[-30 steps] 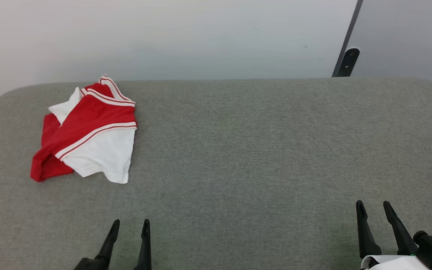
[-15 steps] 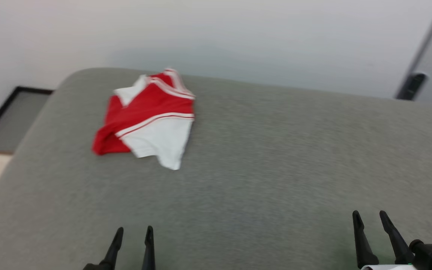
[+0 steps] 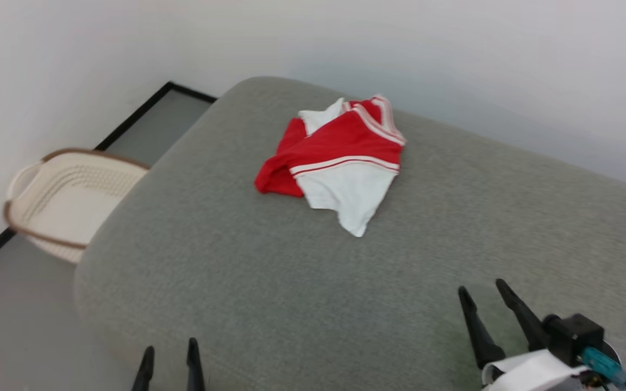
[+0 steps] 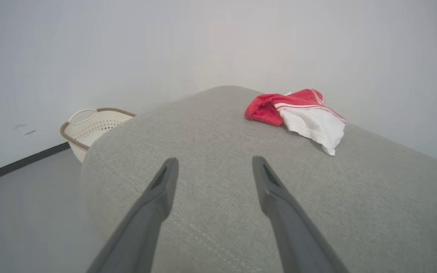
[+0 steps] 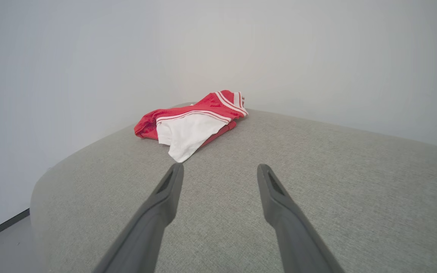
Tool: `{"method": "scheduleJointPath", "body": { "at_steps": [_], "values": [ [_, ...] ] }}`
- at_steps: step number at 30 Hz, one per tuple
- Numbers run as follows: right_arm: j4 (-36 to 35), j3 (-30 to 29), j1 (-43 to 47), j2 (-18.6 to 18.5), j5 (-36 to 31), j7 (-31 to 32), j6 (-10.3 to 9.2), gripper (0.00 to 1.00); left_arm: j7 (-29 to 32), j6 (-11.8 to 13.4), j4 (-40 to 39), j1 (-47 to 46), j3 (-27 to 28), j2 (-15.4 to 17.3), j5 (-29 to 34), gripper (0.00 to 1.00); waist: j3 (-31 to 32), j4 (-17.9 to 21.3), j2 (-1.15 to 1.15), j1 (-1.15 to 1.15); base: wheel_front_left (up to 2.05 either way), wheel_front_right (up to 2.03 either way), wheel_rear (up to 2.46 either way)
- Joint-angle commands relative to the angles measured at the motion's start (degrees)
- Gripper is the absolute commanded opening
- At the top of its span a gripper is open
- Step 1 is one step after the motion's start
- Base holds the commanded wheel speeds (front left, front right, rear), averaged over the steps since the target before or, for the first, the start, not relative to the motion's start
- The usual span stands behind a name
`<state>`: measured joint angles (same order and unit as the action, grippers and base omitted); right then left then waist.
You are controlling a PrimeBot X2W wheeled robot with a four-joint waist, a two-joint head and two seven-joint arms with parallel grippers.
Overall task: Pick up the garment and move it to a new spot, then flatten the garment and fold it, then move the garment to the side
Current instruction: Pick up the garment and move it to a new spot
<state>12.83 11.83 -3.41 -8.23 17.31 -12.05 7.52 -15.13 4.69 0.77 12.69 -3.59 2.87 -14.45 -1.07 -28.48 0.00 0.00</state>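
The garment lies crumpled near the far edge of the grey cushioned surface, red body bunched with a white sleeve spread toward me. It also shows as the garment at the upper right of the left wrist view and the garment ahead-left in the right wrist view. My left gripper stands open at the surface's near left edge, far from the shirt. My right gripper is open at the lower right, nothing between its fingers.
A cream laundry basket with a brown rim stands on the grey floor to the left of the surface, against the white wall; the basket also appears in the left wrist view. The surface's rounded left corner drops to the floor.
The head camera has turned left, so the whole picture shifted right and the basket and floor came into sight. The garment lies as before; both grippers stay open.
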Motion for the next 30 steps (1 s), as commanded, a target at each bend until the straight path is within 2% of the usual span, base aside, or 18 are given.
{"method": "scheduleJointPath", "body": {
  "at_steps": [1, 7, 10, 15, 18, 22, 26, 28, 30],
  "values": [
    [0.4, 0.7, -1.1, -0.5, 0.5, 0.0, -0.06, 1.00, 0.0, 0.5, -0.5, 0.4, -0.2, 0.0, -0.5, 1.00, -1.7, -2.1, 0.00, 0.00, 0.00, 0.00, 0.00],
    [2.1, 3.0, -3.2, -1.6, 1.9, -0.6, -0.06, 1.00, 0.0, 1.5, -1.7, 1.2, -0.7, 0.1, -1.1, 1.00, -2.2, -2.0, 0.00, 0.00, 0.00, 0.00, 0.00],
    [2.6, 2.1, -2.3, -1.6, 2.3, -1.2, -0.06, 1.00, 0.0, 0.0, -1.1, -0.5, -1.2, 0.0, 0.0, 1.00, -1.8, -1.6, 0.00, 0.00, 0.00, 0.00, 0.00],
    [1.7, -1.3, 1.5, 0.1, 1.1, -2.2, -0.06, 1.00, 0.0, -5.0, 2.7, -5.7, -1.0, 0.6, 3.5, 1.00, -0.8, 0.5, 0.00, 0.00, 0.00, 0.00, 0.00],
    [0.0, -1.4, 1.5, 0.8, 0.2, -2.3, -0.05, 1.00, 0.0, -7.2, 3.3, -11.0, 0.4, 1.2, 4.4, 1.00, -2.8, 6.0, 0.00, 0.00, 0.00, 0.00, 0.00],
    [-1.7, 0.1, 0.2, 0.6, -0.9, -2.3, -0.05, 1.00, 0.0, -9.7, 4.9, -20.4, 2.2, 3.6, 4.5, 1.00, -6.5, 13.9, 0.00, 0.00, 0.00, 0.00, 0.00],
    [-2.5, 1.6, -1.7, 0.8, -1.3, -2.5, -0.05, 1.00, 0.0, -11.4, 8.6, -32.3, 3.6, 8.6, 3.2, 1.00, -10.5, 21.3, 0.00, 0.00, 0.00, 0.00, 0.00],
    [-2.7, 1.6, -2.2, 0.9, -1.3, -2.7, -0.05, 1.00, 0.0, -11.6, 10.3, -35.5, 3.4, 9.9, 2.7, 1.00, -11.5, 22.7, 0.00, 0.00, 0.00, 0.00, 0.00],
    [-2.9, 2.5, -3.5, 1.2, -1.0, -2.8, -0.06, 1.00, 0.3, -12.0, 14.6, -42.6, 2.3, 13.6, 2.2, 1.00, -13.7, 25.3, 0.00, 0.00, 0.00, 0.00, 0.00]
  ]
}}
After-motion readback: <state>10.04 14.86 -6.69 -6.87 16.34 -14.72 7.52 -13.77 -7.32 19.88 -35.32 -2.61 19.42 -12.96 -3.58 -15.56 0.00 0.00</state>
